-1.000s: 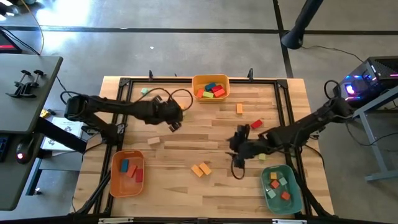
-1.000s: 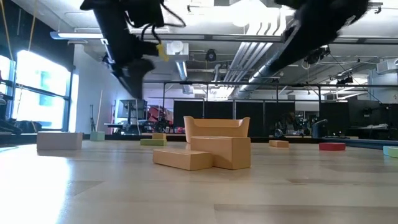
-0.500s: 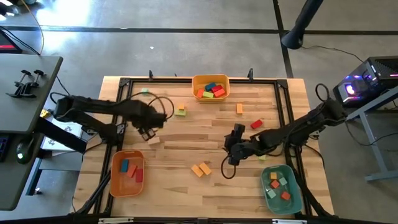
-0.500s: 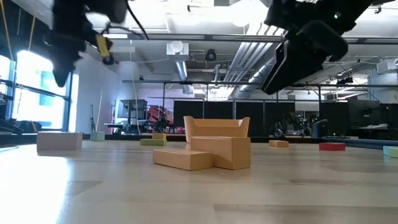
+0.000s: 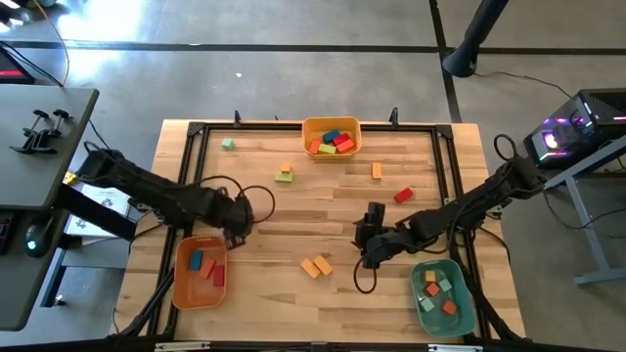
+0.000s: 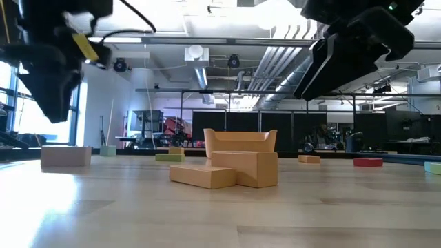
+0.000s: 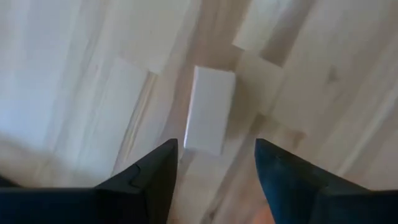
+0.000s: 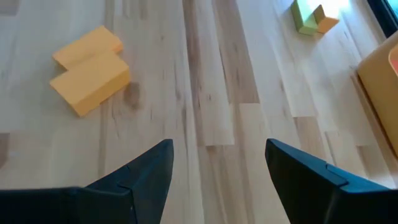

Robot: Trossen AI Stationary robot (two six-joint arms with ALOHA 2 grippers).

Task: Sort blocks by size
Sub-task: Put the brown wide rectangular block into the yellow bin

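Observation:
My left gripper point(image 5: 238, 220) point(image 7: 214, 144) is open near the table's left side, just above a pale block point(image 7: 210, 118) that lies flat on the wood. Its fingers stand on either side of the block's near end, apart from it. The block also shows in the low view point(image 6: 65, 156) and is hidden under the gripper in the high view. My right gripper point(image 5: 370, 237) point(image 8: 217, 146) is open and empty above the table's middle right. Two orange blocks point(image 5: 316, 265) point(image 8: 90, 62) lie side by side to its near left.
An orange bin point(image 5: 331, 149) with several blocks stands at the far middle, a second orange bin point(image 5: 186, 284) at the near left, a teal bin point(image 5: 460, 303) at the near right. Loose blocks: green point(image 5: 228, 144), green with orange point(image 5: 284, 175), orange point(image 5: 377, 170), red point(image 5: 403, 195).
My left gripper has swung from the table's middle toward the left and near edges, coming down over the pale block. My right gripper has shifted a little toward the orange blocks.

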